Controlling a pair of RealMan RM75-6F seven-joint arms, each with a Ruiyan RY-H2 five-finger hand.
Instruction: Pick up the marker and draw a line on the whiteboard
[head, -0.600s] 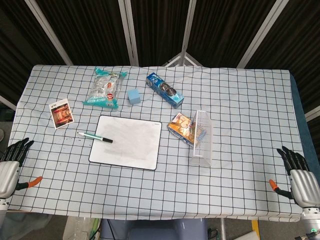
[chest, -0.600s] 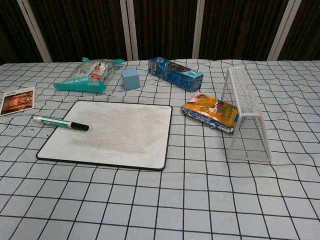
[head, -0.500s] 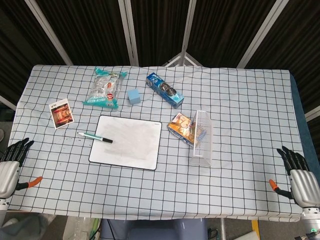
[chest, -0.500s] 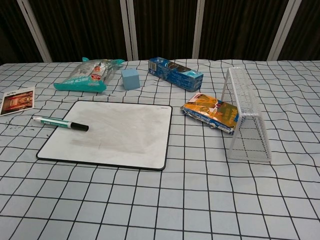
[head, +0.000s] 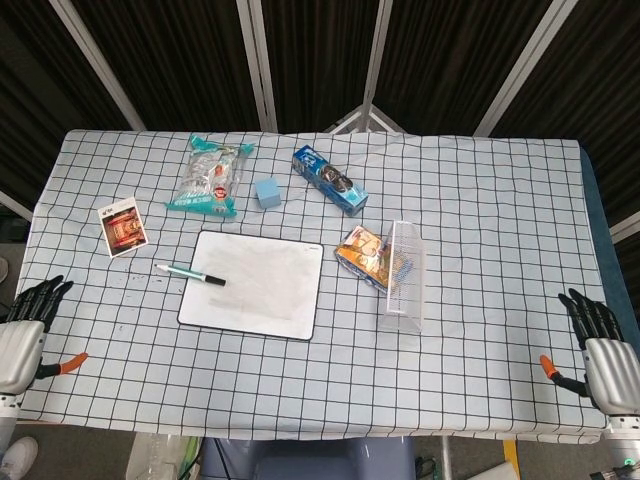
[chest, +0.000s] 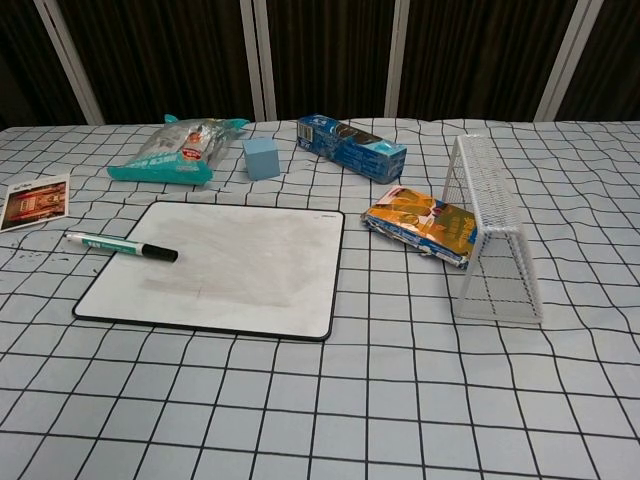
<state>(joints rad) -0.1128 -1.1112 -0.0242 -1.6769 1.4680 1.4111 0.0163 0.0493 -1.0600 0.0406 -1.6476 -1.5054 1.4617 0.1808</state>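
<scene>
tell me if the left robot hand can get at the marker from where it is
Probably yes: the left robot hand is open at the near-left table edge, and nothing lies between it and the marker, which straddles the whiteboard's left edge.

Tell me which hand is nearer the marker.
Left. The left hand sits at the table's near-left edge, not far from the marker; the right hand is at the near-right edge, well to the right of the whiteboard.

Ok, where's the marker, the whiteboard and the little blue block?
marker (chest: 120, 244), chest view, middle of its barrel.
whiteboard (chest: 240, 265), chest view, bare white surface.
blue block (head: 267, 192), head view, its top face.
</scene>
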